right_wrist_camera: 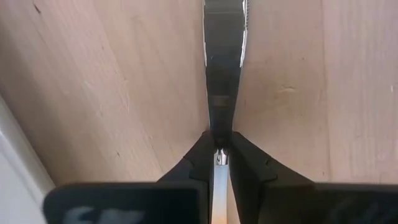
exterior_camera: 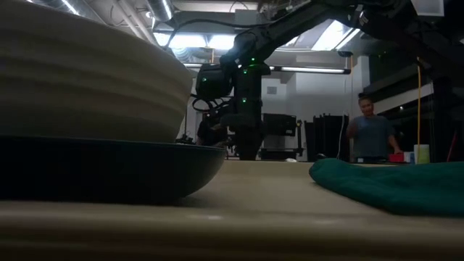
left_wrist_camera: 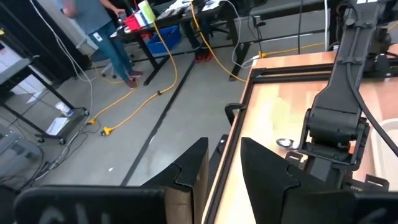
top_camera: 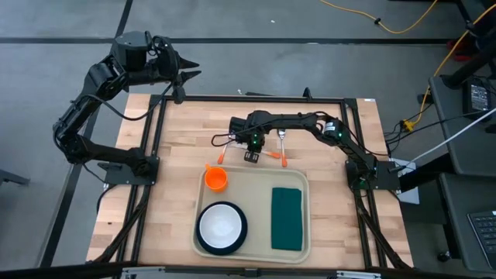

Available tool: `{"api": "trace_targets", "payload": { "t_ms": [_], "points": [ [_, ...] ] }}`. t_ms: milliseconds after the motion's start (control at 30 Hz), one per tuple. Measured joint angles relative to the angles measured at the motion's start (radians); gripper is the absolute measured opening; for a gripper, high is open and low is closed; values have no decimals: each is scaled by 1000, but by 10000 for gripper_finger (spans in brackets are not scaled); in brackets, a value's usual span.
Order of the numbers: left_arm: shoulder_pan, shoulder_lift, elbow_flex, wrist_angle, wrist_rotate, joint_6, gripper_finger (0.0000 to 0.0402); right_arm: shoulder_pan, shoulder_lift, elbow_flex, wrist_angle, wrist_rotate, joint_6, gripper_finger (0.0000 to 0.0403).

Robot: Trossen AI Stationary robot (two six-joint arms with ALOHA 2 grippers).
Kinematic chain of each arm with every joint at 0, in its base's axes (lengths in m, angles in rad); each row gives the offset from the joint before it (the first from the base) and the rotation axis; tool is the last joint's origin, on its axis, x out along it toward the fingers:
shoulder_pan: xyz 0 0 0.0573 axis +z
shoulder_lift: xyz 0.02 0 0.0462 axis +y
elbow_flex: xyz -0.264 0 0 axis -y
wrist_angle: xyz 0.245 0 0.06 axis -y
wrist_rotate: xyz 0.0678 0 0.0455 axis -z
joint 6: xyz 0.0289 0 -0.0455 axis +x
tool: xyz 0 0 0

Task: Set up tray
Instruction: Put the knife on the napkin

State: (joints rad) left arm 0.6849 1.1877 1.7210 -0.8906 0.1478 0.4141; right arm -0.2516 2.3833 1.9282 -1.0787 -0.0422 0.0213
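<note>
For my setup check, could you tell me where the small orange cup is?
In the high view, the small orange cup stands in the cream tray's far-left corner, beyond the white bowl.

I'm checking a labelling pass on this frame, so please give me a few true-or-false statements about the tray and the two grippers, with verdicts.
1. The right gripper is shut on a piece of metal cutlery on the wooden table. True.
2. The tray holds nothing yet. False: an orange cup, a white bowl on a dark plate and a green napkin are on it.
3. The left gripper is over the tray. False: it waits past the table's far left corner.
4. The napkin lies on the tray's right side in the high view. True.
</note>
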Motion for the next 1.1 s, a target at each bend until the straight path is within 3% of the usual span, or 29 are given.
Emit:
{"api": "trace_targets", "payload": {
  "t_ms": [367,500,1100],
  "points": [
    [0,0,0,0,0,0,88,2,10,86,-34,46,0,32],
    [0,0,0,0,0,8,88,6,11,111,-57,52,-1,9],
    [0,0,0,-1,0,19,88,6,9,94,-91,14,-4,5]
  ]
}}
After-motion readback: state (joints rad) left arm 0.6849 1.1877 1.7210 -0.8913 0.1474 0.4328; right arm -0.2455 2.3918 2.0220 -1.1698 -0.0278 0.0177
